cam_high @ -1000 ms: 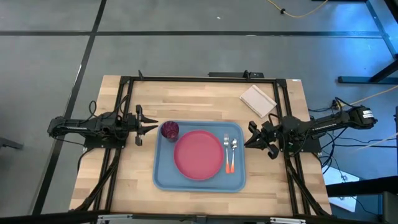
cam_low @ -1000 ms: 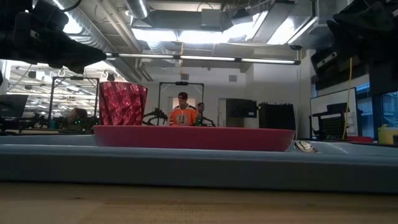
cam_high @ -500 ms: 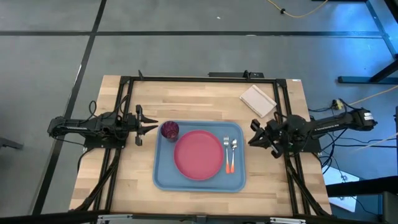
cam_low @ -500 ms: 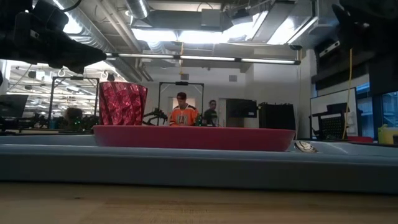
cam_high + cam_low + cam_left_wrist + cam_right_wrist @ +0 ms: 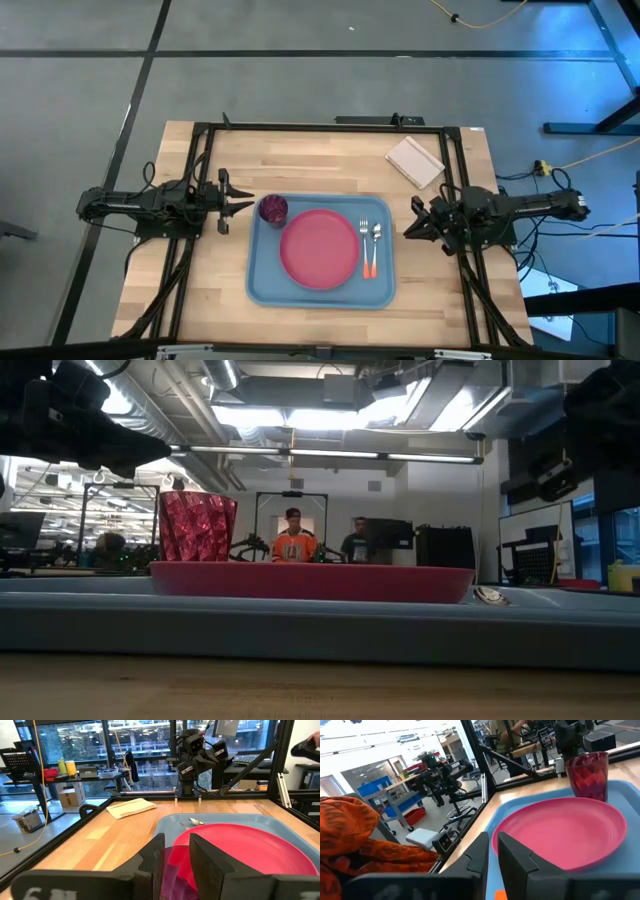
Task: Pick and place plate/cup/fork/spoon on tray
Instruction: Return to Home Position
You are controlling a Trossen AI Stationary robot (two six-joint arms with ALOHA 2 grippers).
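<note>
The light-blue tray (image 5: 255, 290) lies on the middle of the wooden table. The pink-red plate (image 5: 319, 249) rests flat in the tray. The maroon cup (image 5: 273, 209) stands upright in the tray's far left corner. The fork (image 5: 365, 238) and the spoon (image 5: 377, 235) lie side by side in the tray, right of the plate, with their orange handles toward the near edge. My left gripper (image 5: 247, 207) is part open and empty, just left of the cup. My right gripper (image 5: 408, 230) is part open and empty, just outside the tray's right rim.
A pale beige pad (image 5: 415, 160) lies at the table's far right. A black frame (image 5: 200, 150) runs around the tabletop. Bare wood shows along the far edge and the near edge. People stand in the room beyond, in the low view (image 5: 292, 542).
My right gripper has drawn back toward the table's right edge, away from the tray. The tray and the things in it have stayed in place.
</note>
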